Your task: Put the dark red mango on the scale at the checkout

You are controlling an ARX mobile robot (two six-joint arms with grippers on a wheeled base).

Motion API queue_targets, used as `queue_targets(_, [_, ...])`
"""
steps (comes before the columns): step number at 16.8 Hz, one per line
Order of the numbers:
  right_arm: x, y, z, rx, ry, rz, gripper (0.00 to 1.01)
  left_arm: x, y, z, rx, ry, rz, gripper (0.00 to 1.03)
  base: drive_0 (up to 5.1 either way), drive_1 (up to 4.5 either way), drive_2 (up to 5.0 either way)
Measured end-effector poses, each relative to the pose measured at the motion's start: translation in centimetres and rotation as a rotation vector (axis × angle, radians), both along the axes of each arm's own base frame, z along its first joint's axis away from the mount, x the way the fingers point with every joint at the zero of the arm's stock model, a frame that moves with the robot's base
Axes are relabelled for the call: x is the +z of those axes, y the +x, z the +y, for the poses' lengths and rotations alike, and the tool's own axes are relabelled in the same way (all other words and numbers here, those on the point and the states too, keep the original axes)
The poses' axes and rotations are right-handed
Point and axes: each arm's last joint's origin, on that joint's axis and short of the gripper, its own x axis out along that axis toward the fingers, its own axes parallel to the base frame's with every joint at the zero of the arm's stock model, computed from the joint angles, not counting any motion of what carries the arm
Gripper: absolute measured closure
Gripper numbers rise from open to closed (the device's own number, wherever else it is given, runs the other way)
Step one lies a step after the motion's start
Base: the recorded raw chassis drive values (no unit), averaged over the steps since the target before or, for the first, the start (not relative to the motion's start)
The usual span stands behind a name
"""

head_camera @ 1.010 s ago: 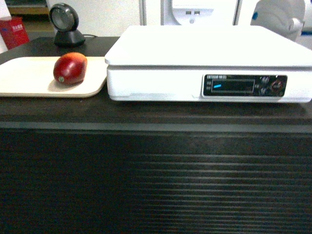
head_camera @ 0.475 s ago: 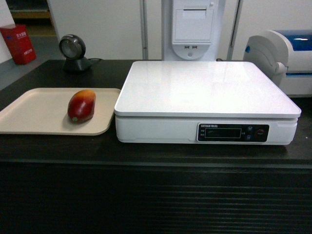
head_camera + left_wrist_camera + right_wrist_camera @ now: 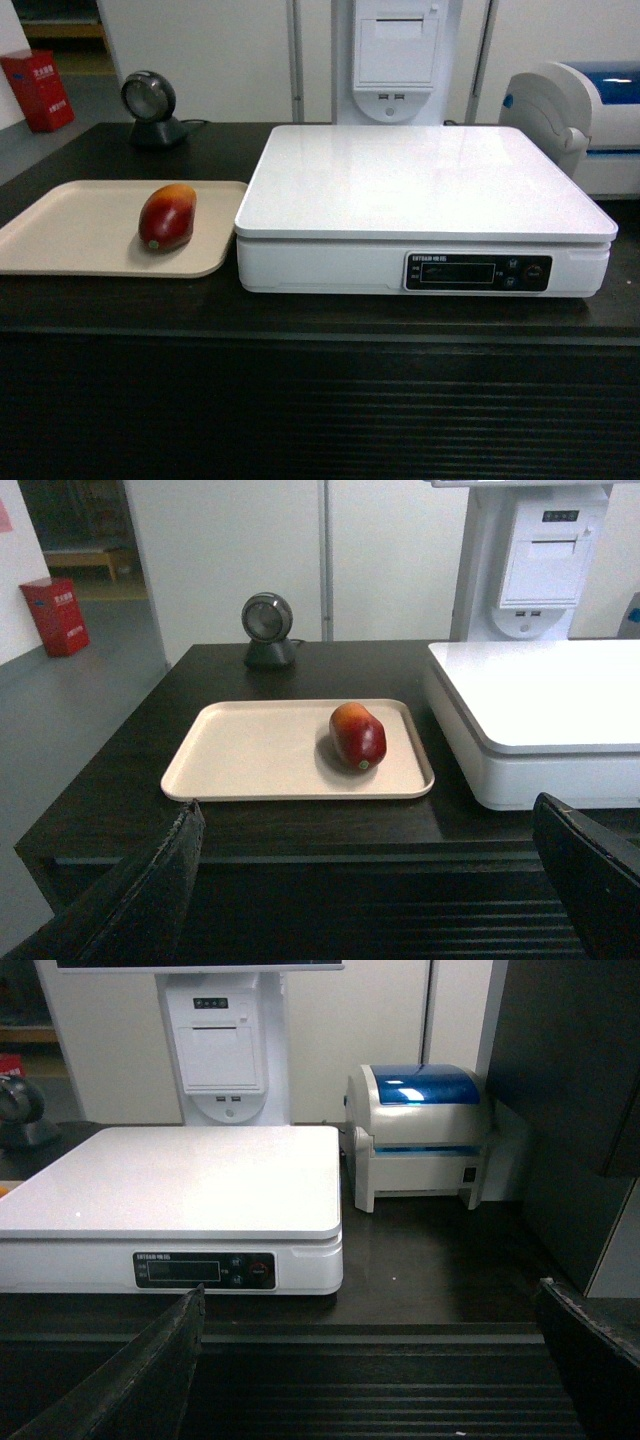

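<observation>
The dark red mango (image 3: 167, 216) lies on its side on a beige tray (image 3: 70, 235), at the left of the black checkout counter (image 3: 300, 400). The white scale (image 3: 420, 180) stands right of the tray with nothing on its platform. In the left wrist view the mango (image 3: 357, 735) is ahead of my left gripper (image 3: 370, 803), which is open and held in front of the counter edge, below the tray (image 3: 250, 755). My right gripper (image 3: 370, 1290) is open too, low before the ribbed counter front, right of the scale (image 3: 180, 1175). Neither gripper shows in the head view.
A round black barcode scanner (image 3: 150, 105) stands behind the tray. A white and blue label printer (image 3: 580, 110) sits at the back right beside the scale. A white receipt printer column (image 3: 395, 60) rises behind the scale. A dark upright panel (image 3: 570, 1110) stands on the right.
Over the last second the head view rose and drew back, so the scale's top now shows. In the last half second nothing has moved.
</observation>
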Motion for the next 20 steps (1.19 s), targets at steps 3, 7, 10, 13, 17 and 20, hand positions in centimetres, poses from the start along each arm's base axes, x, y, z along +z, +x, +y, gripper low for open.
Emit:
queue_targets(3, [0.0, 0.0, 0.0, 0.0, 0.0, 0.0, 0.03, 0.0, 0.0, 0.0, 0.0, 0.0, 0.0, 0.05, 0.0, 0.0, 0.0])
queue_targets(7, [0.0, 0.0, 0.0, 0.0, 0.0, 0.0, 0.03, 0.0, 0.0, 0.0, 0.0, 0.0, 0.0, 0.05, 0.0, 0.0, 0.0])
queue_targets(10, [0.0, 0.0, 0.0, 0.0, 0.0, 0.0, 0.03, 0.0, 0.0, 0.0, 0.0, 0.0, 0.0, 0.05, 0.0, 0.0, 0.0])
queue_targets(13, [0.0, 0.0, 0.0, -0.001, 0.0, 0.0, 0.03, -0.2, 0.2, -0.4, 0.11, -0.038, 0.14, 0.05, 0.0, 0.0, 0.0])
queue_targets(17, [0.0, 0.0, 0.0, 0.0, 0.0, 0.0, 0.03, 2.1, 1.8, -0.4, 0.207, -0.083, 0.088, 0.05, 0.0, 0.0, 0.0])
queue_targets(20, [0.0, 0.0, 0.0, 0.0, 0.0, 0.0, 0.03, 2.8, 5.4, 1.0, 0.149, -0.06, 0.088, 0.05, 0.0, 0.0, 0.0])
